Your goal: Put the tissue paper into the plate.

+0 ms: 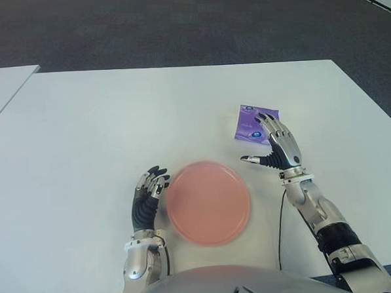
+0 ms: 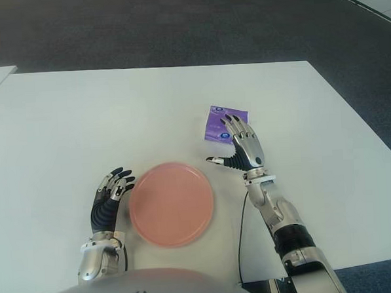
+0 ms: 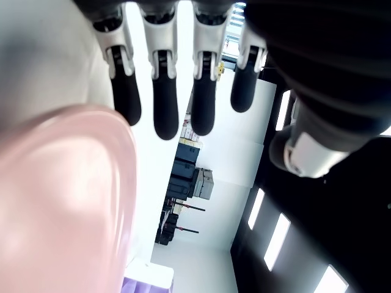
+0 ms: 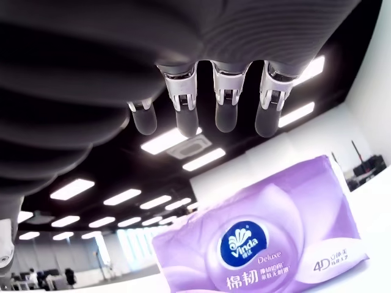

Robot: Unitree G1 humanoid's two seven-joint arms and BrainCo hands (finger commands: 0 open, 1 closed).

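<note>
Pink plate (image 1: 208, 202) sits on the white table (image 1: 83, 139), with the left hand (image 1: 147, 196) just beside its left rim, fingers loosely extended and empty. Right hand (image 1: 279, 147) hovers spread over the purple tissue pack's (image 1: 249, 123) near edge; contact apparently not made.

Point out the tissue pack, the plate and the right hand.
tissue pack (image 1: 249, 124): left eye view, on its purple wrapper left of the fingers.
plate (image 1: 208, 202): left eye view, on its bare pink middle.
right hand (image 1: 282, 148): left eye view, on the back of the open hand over the pack.
</note>
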